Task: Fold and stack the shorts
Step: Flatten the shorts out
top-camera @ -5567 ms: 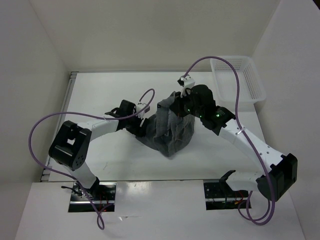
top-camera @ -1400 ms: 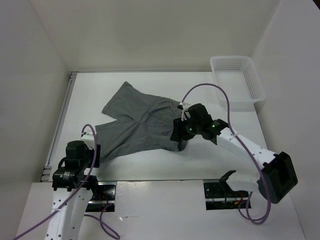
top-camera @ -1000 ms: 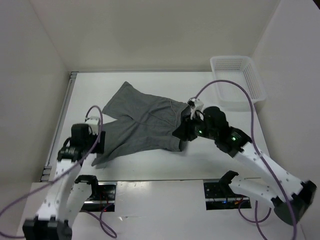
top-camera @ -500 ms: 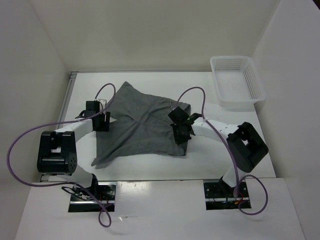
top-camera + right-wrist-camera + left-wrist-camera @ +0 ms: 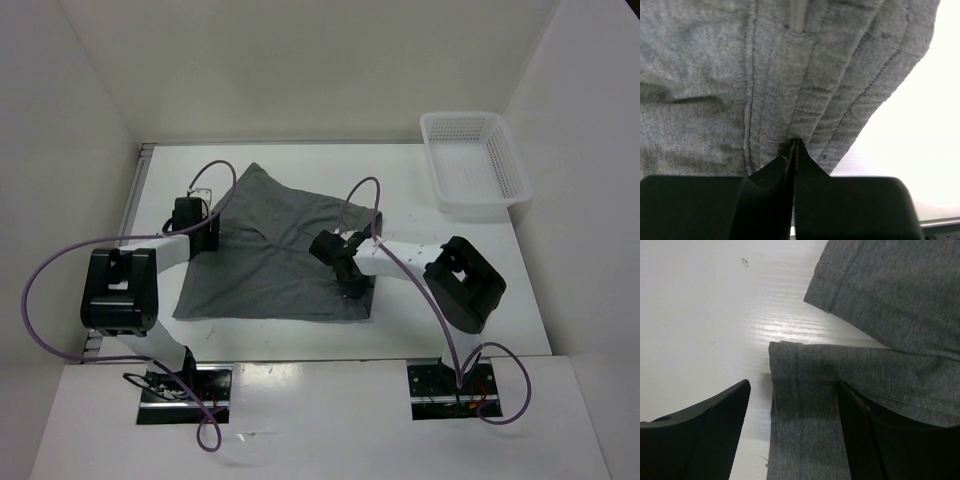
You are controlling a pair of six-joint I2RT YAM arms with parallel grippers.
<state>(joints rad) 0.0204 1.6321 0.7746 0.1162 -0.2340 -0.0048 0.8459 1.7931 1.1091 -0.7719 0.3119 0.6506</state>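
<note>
The dark grey shorts (image 5: pixel 275 255) lie spread flat on the white table, with the waistband to the right and the legs to the left. My left gripper (image 5: pixel 208 238) is at the shorts' left edge. In the left wrist view it (image 5: pixel 795 390) is open, and a leg hem (image 5: pixel 810 410) lies between its fingers (image 5: pixel 705 440). My right gripper (image 5: pixel 352 287) is at the waistband end. In the right wrist view it (image 5: pixel 792 143) is shut on a pinched fold of the ribbed waistband (image 5: pixel 840 100).
A white plastic mesh basket (image 5: pixel 475 160) stands at the back right of the table. White walls close in the table at the back and on both sides. Purple cables loop above both arms.
The shorts went from a bunched heap to spread flat. The left gripper came up to the left leg edge. The right gripper came down with the waistband.
</note>
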